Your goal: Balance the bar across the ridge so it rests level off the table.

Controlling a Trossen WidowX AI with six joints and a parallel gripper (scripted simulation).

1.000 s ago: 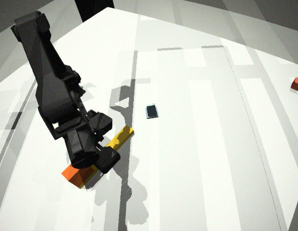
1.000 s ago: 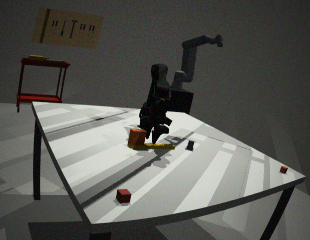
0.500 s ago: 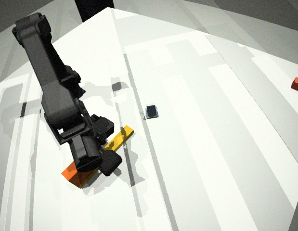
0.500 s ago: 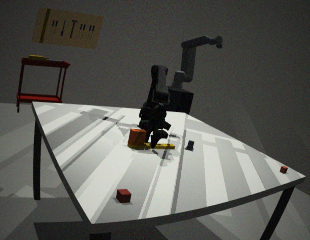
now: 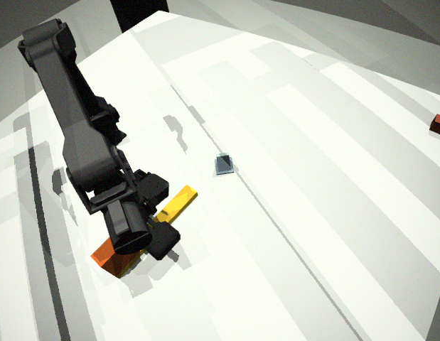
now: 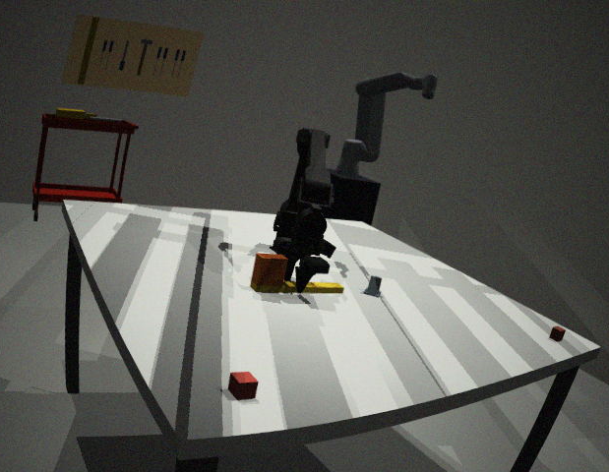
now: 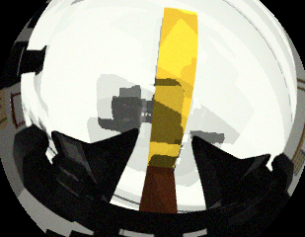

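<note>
The counter [image 6: 142, 324] is a pale, striped slab on dark legs. Lying flat on it is a yellow bar [image 5: 178, 205] with an orange block [image 6: 269, 268] at one end. A small grey-blue ridge [image 5: 224, 163] stands on the surface, near the bar's free end but apart from it. Two small red cubes rest well apart: one [image 6: 242, 384] near the front edge, another [image 6: 557, 332] at the far right corner.

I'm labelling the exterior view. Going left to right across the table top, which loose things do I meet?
Red cube near the front edge → orange block on the bar's left end → yellow bar → small grey-blue ridge → small red cube at the right corner.
</note>
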